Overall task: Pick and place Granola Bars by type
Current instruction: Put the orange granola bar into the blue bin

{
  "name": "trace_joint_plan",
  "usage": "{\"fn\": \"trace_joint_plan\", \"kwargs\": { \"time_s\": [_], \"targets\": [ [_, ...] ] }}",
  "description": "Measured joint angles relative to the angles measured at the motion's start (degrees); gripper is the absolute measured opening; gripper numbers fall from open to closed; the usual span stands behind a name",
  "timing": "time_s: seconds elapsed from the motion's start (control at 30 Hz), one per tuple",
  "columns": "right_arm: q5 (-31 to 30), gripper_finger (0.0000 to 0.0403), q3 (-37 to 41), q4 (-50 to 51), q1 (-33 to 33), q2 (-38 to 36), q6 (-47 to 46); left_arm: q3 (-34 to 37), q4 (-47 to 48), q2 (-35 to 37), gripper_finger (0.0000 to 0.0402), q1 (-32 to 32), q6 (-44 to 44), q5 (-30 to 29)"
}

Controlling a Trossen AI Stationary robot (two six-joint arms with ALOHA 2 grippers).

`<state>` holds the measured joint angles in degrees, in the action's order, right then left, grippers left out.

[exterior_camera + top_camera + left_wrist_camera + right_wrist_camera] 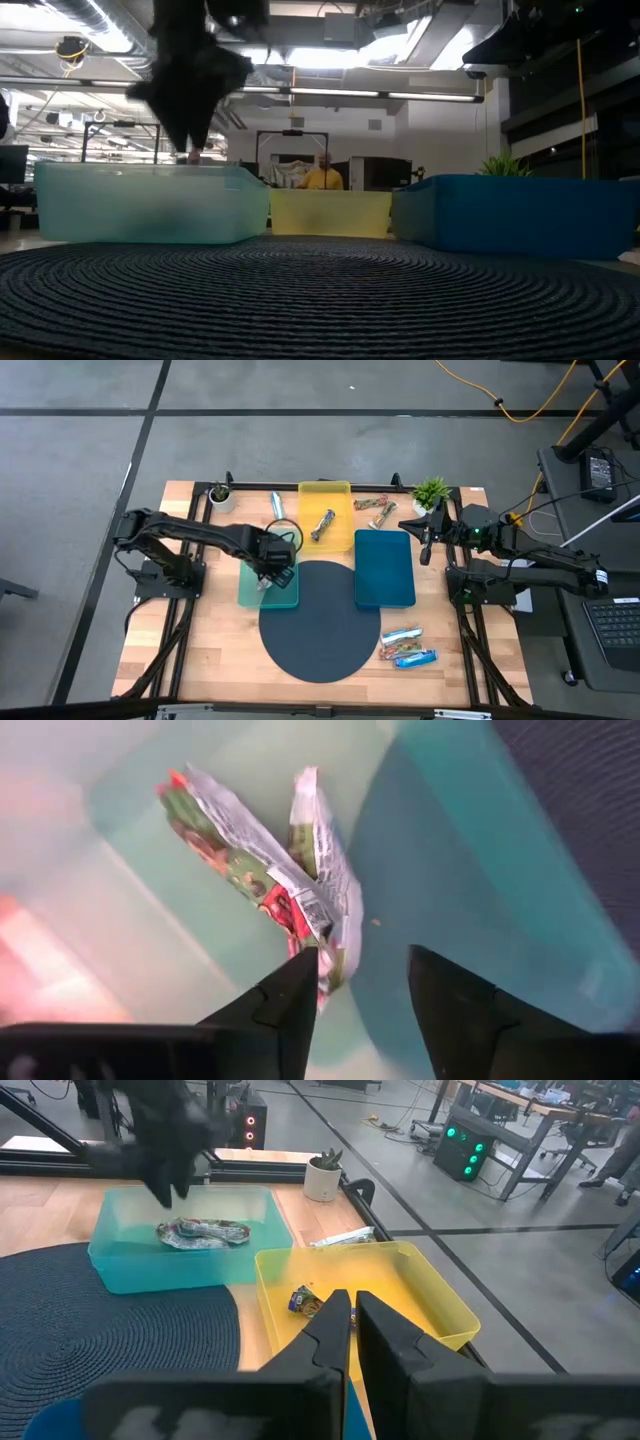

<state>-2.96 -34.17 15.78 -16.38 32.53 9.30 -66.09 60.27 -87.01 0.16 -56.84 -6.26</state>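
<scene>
My left gripper (365,985) is open and points down over the pale teal tray (268,588). Two brown-green and red wrapped granola bars (262,860) lie crossed on the tray floor just beyond its fingertips, which stand around the rim's height in the low view (190,140). A brownish bar (322,525) lies in the yellow tray (325,490). A silver bar (277,505) and two red-multicoloured bars (375,510) lie on the table by the far edge. Two blue-white bars (408,646) lie near the front right. My right gripper (352,1312) is shut and waits beside the blue tray (385,568).
A dark round woven mat (320,622) lies between the trays and the near edge. Small potted plants stand at the far left (218,493) and far right (430,490). The blue tray holds nothing that I can see. A person in yellow (322,178) is in the room behind.
</scene>
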Motion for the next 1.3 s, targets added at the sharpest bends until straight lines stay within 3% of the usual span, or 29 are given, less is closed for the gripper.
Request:
{"fn": "trace_joint_plan", "kwargs": {
  "time_s": [0.27, 0.43, 0.77, 1.3],
  "targets": [
    [0.00, 0.0026, 0.00, -0.47, -0.02, 0.00, 0.00, -18.07, 9.40, 0.38, 0.0162, 2.85, 0.15, -9.74],
    [-0.04, 0.0026, -0.01, -2.54, -0.01, -0.03, 1.72, -23.85, 9.04, 0.38, 0.0160, 5.60, 0.99, -12.51],
    [-3.23, 0.0026, -0.02, -2.35, -0.01, -1.78, 5.84, -25.00, 3.62, 0.34, 0.0159, 11.58, 0.03, -12.55],
    [-4.97, 0.0026, 0.00, -2.74, 0.00, -1.42, 3.02, -23.35, 2.29, -2.45, 0.0157, 25.96, 13.11, -16.31]
  ]
}}
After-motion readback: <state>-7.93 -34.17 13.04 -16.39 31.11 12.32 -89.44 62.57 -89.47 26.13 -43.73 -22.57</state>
